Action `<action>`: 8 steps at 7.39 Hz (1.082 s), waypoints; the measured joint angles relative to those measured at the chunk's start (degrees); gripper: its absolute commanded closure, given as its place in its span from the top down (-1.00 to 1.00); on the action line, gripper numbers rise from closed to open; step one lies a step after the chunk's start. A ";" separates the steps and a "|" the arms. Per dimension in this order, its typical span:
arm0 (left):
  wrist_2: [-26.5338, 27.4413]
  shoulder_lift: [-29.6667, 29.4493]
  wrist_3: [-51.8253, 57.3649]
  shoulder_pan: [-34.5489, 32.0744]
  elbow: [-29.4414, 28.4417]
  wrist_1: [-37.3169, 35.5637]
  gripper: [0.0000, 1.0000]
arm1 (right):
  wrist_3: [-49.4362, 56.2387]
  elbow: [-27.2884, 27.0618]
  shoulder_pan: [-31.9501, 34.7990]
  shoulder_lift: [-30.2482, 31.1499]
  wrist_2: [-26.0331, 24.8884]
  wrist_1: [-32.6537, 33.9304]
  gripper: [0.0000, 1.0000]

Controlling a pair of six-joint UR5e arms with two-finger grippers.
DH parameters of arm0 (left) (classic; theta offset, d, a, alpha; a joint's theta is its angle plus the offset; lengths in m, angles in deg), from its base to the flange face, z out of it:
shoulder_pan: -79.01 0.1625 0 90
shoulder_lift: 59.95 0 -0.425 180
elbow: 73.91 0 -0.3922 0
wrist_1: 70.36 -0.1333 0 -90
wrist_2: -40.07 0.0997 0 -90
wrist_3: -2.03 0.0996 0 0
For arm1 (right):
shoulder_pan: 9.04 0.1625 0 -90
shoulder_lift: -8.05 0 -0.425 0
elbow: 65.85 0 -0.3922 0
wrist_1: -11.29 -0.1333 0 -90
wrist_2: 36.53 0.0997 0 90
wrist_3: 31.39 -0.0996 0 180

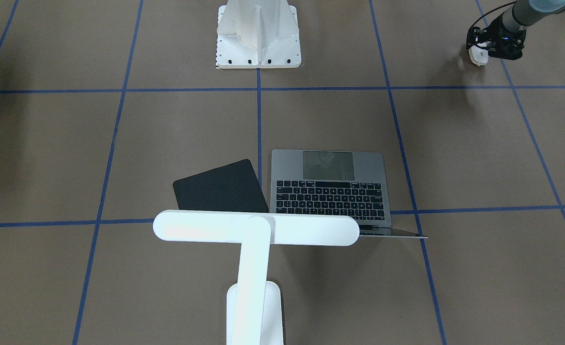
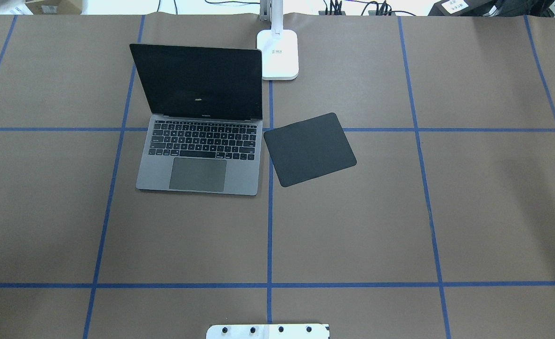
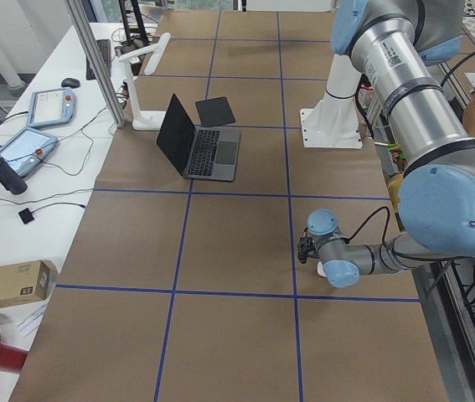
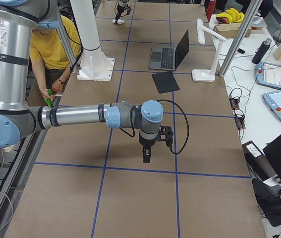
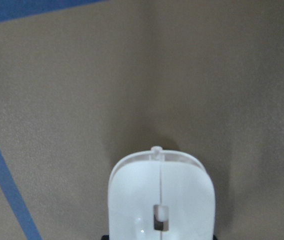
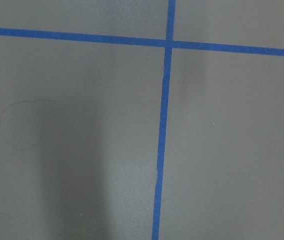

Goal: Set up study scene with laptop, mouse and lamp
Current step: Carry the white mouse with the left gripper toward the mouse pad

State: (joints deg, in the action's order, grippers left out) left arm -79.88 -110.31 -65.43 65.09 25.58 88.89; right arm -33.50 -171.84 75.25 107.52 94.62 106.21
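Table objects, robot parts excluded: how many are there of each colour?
White: 2, the lamp and the mouse
Grey: 1, the laptop
Black: 1, the pad
Total: 4

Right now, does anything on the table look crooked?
Yes. The black pad lies skewed beside the straight laptop, and the mouse isn't on it; it is far off at the left gripper.
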 measured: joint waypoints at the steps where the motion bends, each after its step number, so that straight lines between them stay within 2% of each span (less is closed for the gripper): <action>1: -0.32 0.95 -0.16 -0.22 1.30 0.84 -0.78 | -0.02 0.00 0.00 -0.03 0.03 0.00 1.00; 5: -5.74 3.01 -2.66 -4.11 9.50 0.38 -0.90 | 0.92 0.00 0.92 0.13 0.03 0.00 1.00; 7: -6.63 2.25 -2.85 -5.96 12.71 -2.96 -0.90 | 4.73 0.05 2.42 0.97 -0.07 0.28 1.00; 8: -6.73 0.55 -2.88 -6.90 15.01 -7.05 -0.92 | 5.74 0.07 3.08 1.61 -0.02 0.34 1.00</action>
State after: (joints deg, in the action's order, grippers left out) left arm -86.61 -109.76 -68.31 58.20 40.58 81.83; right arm -27.76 -171.77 78.32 109.12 94.59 106.55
